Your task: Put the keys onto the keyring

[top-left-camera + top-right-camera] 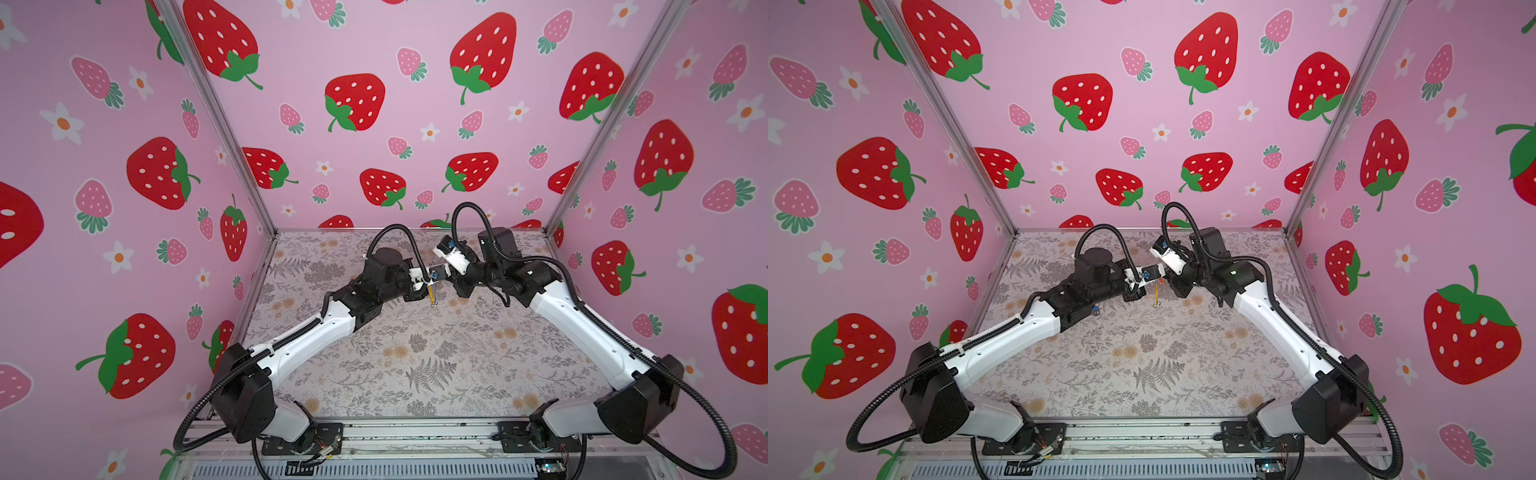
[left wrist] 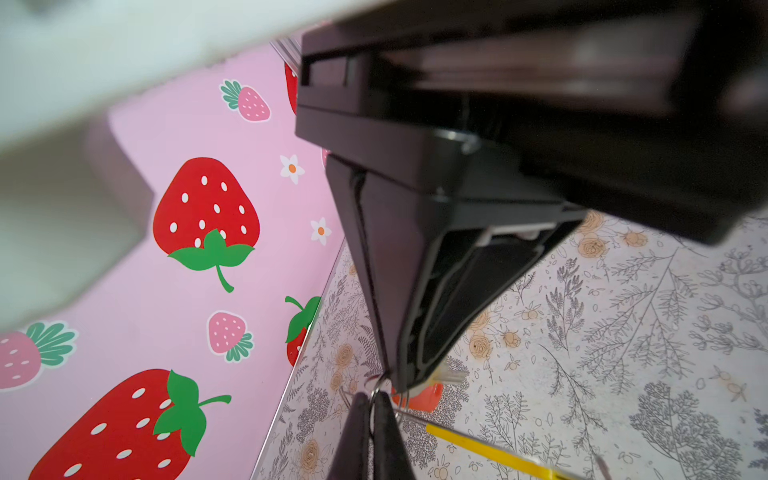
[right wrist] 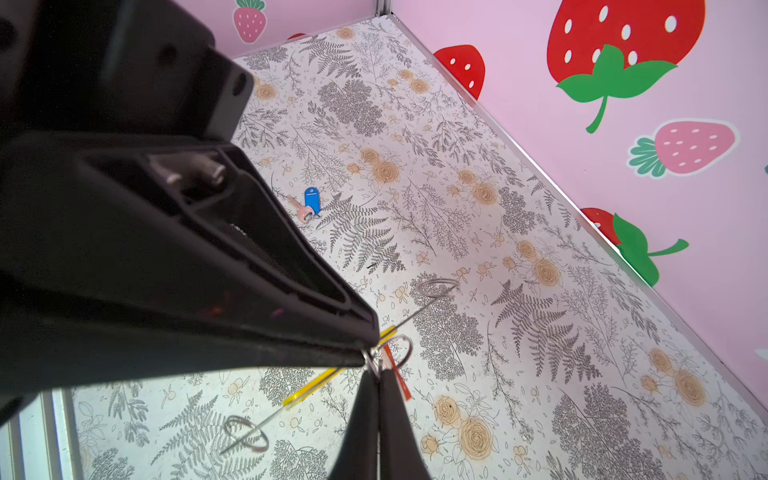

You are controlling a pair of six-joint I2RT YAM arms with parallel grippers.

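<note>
In both top views my two grippers meet tip to tip above the middle of the mat. The keyring, a thin grey wire with a yellow segment (image 1: 432, 296) (image 2: 490, 451) (image 3: 316, 384), hangs between them. My left gripper (image 2: 372, 401) (image 1: 426, 287) is shut on the keyring wire, and a small metal ring also shows between its fingers. My right gripper (image 3: 377, 370) (image 1: 441, 284) is shut on the red-tagged key (image 3: 397, 376) (image 2: 424, 399) at its small ring. The blue-tagged key (image 3: 311, 201) (image 1: 1096, 309) lies flat on the mat beneath the left arm.
The floral mat (image 1: 415, 353) is walled in by pink strawberry panels at the back and both sides. The keyring's coiled wire ends (image 3: 436, 286) (image 3: 247, 432) stick out on either side of the grip point. An aluminium rail (image 1: 395, 432) runs along the front.
</note>
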